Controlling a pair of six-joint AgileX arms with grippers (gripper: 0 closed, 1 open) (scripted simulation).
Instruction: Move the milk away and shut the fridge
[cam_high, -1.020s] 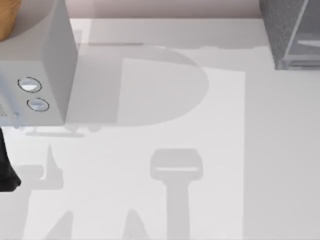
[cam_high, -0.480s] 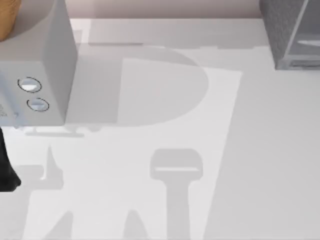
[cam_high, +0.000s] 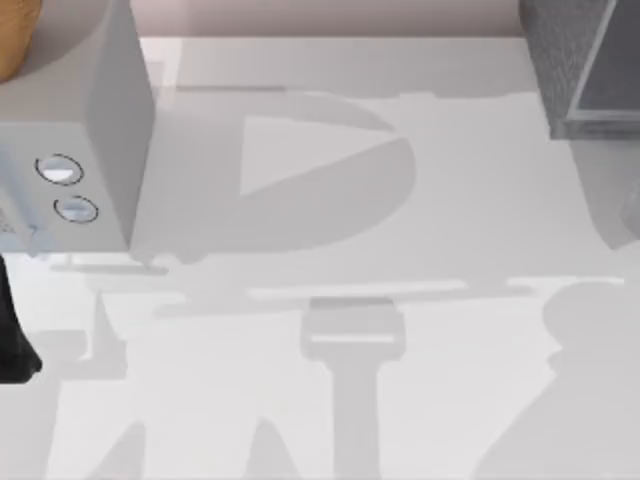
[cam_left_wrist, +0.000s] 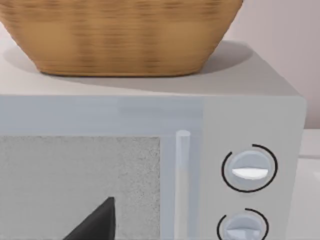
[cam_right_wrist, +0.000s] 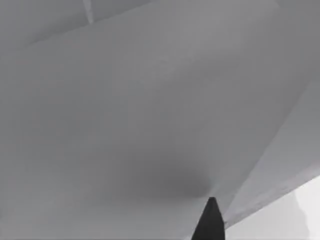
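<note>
Since a second ago your fridge (cam_high: 585, 65) door swung partway toward shut, probably pushed by the right gripper (cam_right_wrist: 210, 220), whose grip I couldn't tell.

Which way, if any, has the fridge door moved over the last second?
Yes: top view shows the fridge door's shadow shifting across the table as the door swings toward shut.

My left arm (cam_high: 14, 340) sits parked at the table's left edge.
</note>
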